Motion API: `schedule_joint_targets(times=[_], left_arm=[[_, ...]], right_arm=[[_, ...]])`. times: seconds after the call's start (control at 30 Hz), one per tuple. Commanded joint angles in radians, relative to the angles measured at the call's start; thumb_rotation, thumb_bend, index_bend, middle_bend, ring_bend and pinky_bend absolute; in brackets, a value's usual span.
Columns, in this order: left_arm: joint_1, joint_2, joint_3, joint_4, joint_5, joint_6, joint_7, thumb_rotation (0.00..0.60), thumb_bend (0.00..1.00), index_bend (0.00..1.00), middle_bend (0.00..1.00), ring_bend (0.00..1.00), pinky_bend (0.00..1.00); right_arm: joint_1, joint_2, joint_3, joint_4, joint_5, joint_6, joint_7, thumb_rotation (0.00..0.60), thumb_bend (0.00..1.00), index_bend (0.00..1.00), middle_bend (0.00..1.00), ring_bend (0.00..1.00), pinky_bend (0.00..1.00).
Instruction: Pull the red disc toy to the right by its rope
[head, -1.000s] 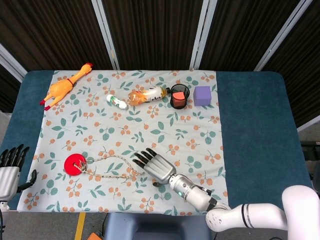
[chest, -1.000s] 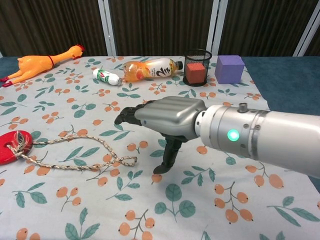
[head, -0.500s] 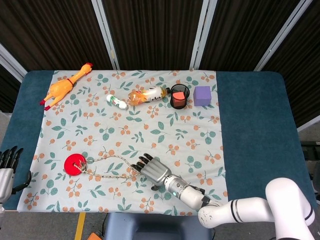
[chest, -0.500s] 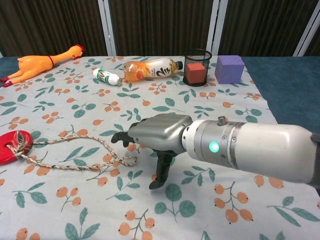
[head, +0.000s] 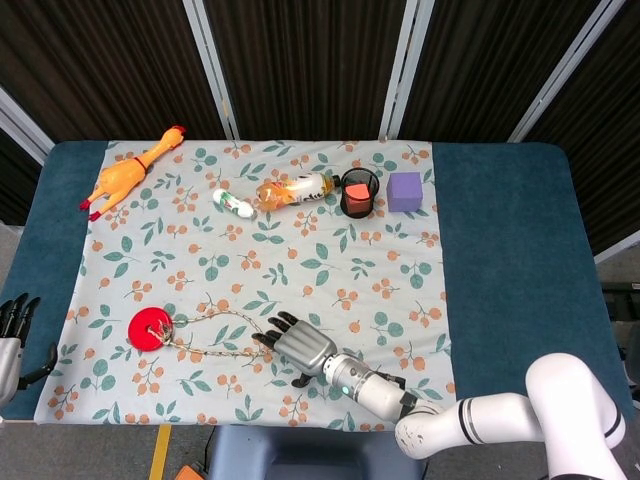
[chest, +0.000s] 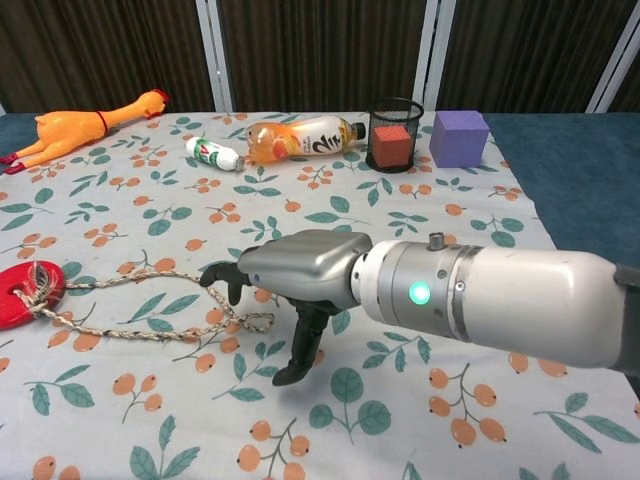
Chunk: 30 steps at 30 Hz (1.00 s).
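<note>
The red disc toy lies flat on the floral cloth at the near left. Its braided rope trails to the right and ends in a loop. My right hand hovers over that loop with its fingers arched above the rope and its thumb pointing down at the cloth just right of the loop. Nothing is gripped between them. My left hand shows only at the left edge of the head view, off the table and holding nothing.
Along the far side of the cloth lie a rubber chicken, a small white bottle, an orange drink bottle, a black mesh cup and a purple cube.
My right hand has moved left and lower, from beside the rope's end to over its loop. My left hand has slid further out of the head view. The disc and rope have not moved.
</note>
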<state>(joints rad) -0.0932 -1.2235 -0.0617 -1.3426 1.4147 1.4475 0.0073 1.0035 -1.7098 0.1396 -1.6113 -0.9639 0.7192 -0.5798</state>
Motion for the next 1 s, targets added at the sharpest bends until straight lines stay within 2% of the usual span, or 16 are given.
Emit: schedule_joint_targets(times=[0.03, 0.23, 0.33, 0.5, 0.6, 0.73, 0.77, 0.8, 0.83, 0.87, 0.93, 1.0], left_arm=[[0.001, -0.001, -0.001, 0.002, -0.001, 0.000, -0.002, 0.332, 0.50, 0.00, 0.02, 0.00, 0.03], [0.001, -0.004, 0.000, 0.008, -0.003, -0.006, -0.004, 0.331, 0.50, 0.00, 0.02, 0.00, 0.03], [0.000, -0.006, 0.000, 0.009, -0.003, -0.009, -0.003, 0.331, 0.50, 0.00, 0.02, 0.00, 0.03], [0.000, -0.007, 0.000, 0.011, -0.004, -0.010, -0.001, 0.335, 0.50, 0.00, 0.02, 0.00, 0.03], [0.001, -0.007, 0.000, 0.012, -0.004, -0.012, -0.001, 0.335, 0.50, 0.00, 0.02, 0.00, 0.03], [0.001, -0.007, 0.001, 0.012, -0.005, -0.013, -0.001, 0.335, 0.51, 0.00, 0.02, 0.00, 0.03], [0.001, -0.007, 0.000, 0.011, -0.005, -0.013, -0.001, 0.338, 0.51, 0.00, 0.02, 0.00, 0.03], [0.002, -0.007, 0.001, 0.011, -0.004, -0.012, -0.002, 0.336, 0.51, 0.00, 0.02, 0.00, 0.03], [0.002, -0.007, 0.001, 0.010, -0.003, -0.011, -0.003, 0.335, 0.51, 0.00, 0.02, 0.00, 0.03], [0.002, -0.006, 0.001, 0.009, -0.002, -0.013, -0.006, 0.336, 0.51, 0.00, 0.02, 0.00, 0.03], [-0.001, -0.006, 0.001, 0.008, 0.000, -0.016, -0.008, 0.332, 0.50, 0.00, 0.02, 0.00, 0.03], [-0.004, -0.007, 0.001, 0.006, 0.003, -0.017, -0.007, 0.333, 0.50, 0.00, 0.02, 0.00, 0.03]], right_arm=[[0.005, -0.009, -0.012, 0.015, -0.013, -0.002, 0.018, 0.600, 0.31, 0.00, 0.34, 0.00, 0.00], [0.015, -0.005, -0.025, 0.018, 0.002, 0.014, 0.018, 0.600, 0.36, 0.00, 0.49, 0.07, 0.00], [0.017, -0.003, -0.028, 0.011, 0.021, 0.034, 0.010, 0.600, 0.43, 0.03, 0.58, 0.14, 0.00], [0.020, 0.028, -0.021, -0.033, 0.078, 0.043, 0.020, 0.600, 0.62, 0.28, 0.78, 0.37, 0.00], [0.025, 0.062, -0.013, -0.069, 0.102, 0.052, 0.025, 0.600, 0.72, 0.40, 0.79, 0.44, 0.00], [0.024, 0.077, -0.009, -0.086, 0.103, 0.059, 0.034, 0.600, 0.78, 0.51, 0.79, 0.48, 0.00], [0.019, 0.087, -0.001, -0.098, 0.101, 0.067, 0.045, 0.600, 0.83, 0.61, 0.79, 0.51, 0.04], [0.010, 0.108, 0.007, -0.122, 0.090, 0.077, 0.066, 0.600, 0.89, 0.70, 0.79, 0.53, 0.11], [-0.002, 0.133, 0.016, -0.144, 0.072, 0.095, 0.085, 0.600, 0.92, 0.74, 0.79, 0.54, 0.19], [-0.028, 0.185, 0.023, -0.186, 0.030, 0.141, 0.096, 0.600, 0.96, 0.79, 0.79, 0.55, 0.36], [-0.071, 0.262, 0.013, -0.248, -0.036, 0.181, 0.130, 0.600, 0.99, 0.82, 0.79, 0.56, 0.53], [-0.103, 0.318, 0.007, -0.281, -0.083, 0.209, 0.163, 0.600, 1.00, 0.84, 0.79, 0.57, 0.58]])
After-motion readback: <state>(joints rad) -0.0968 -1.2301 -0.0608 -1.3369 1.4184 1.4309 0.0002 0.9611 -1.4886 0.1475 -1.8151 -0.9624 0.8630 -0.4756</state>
